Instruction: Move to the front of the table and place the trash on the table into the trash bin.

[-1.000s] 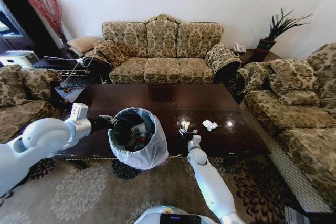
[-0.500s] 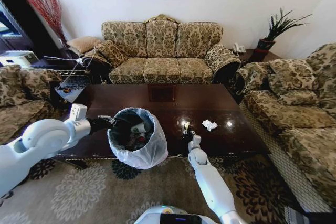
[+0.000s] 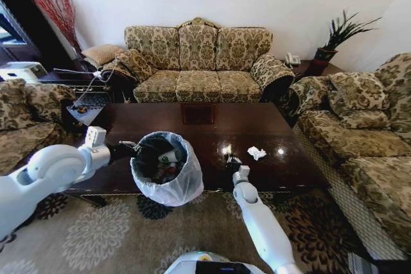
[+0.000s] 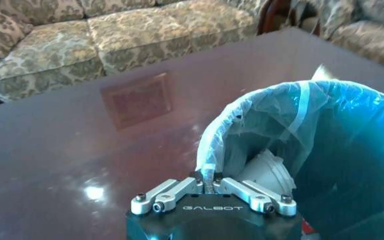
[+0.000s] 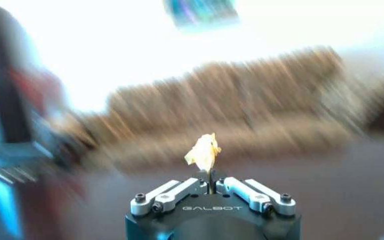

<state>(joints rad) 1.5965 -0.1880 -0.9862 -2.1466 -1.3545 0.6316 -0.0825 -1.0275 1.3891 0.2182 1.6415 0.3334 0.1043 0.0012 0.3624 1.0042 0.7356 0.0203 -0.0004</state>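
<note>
The right gripper (image 5: pixel 209 186) has its jaws pinched together on a yellowish scrap (image 5: pixel 203 151), which sticks up from between the fingertips. In the head view that gripper (image 3: pixel 232 162) is over the near part of the table (image 3: pixel 282 165), just right of the trash bin (image 3: pixel 168 187), with the scrap (image 3: pixel 227 152) at its tip. A crumpled white tissue (image 3: pixel 256 153) lies on the tabletop just beyond and to the right of it.

The left gripper (image 4: pixel 209 184) has its jaws closed on the rim of the bin, clamping the folded edge of the translucent plastic bag (image 4: pixel 259 120) that lines it. From the head camera the left gripper (image 3: pixel 131 148) sits at the bin's left rim, its white arm reaching in from the left, and the bin hangs at the table's near edge, tilted a little so its mouth faces up toward the camera. Inside the bin (image 4: pixel 352 165) a white paper cup (image 4: pixel 265 172) rests against the wall, and the head view shows more mixed trash (image 3: pixel 168 170) in the dark interior.

The table's glossy top carries a square inlay (image 3: pixel 198 114) near its far side. A patterned sofa (image 3: pixel 199 62) stands behind the table, and another sofa (image 3: pixel 366 139) stands to the right.
</note>
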